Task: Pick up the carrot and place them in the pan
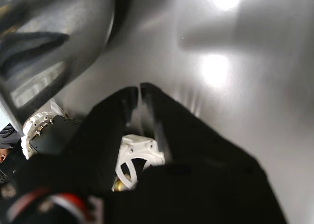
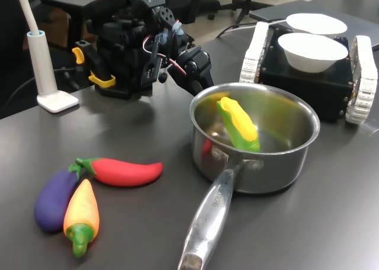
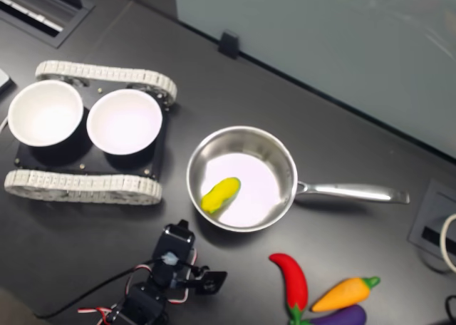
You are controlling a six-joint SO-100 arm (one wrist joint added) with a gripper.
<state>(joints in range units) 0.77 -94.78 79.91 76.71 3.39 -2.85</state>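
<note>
The black end effector point(image 2: 198, 74), fingers together and empty, hangs beside the shiny steel saucepan point(image 2: 296, 157); the small orange-yellow toy carrot point(image 2: 82, 214) lies well apart on the dark bench point(image 2: 118, 134).

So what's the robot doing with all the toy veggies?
The robot's gripper hangs shut and empty just behind the pan. Only the toy corn lies in the pan. The carrot lies on the table between the eggplant and the red chili, not yet picked up.
</note>
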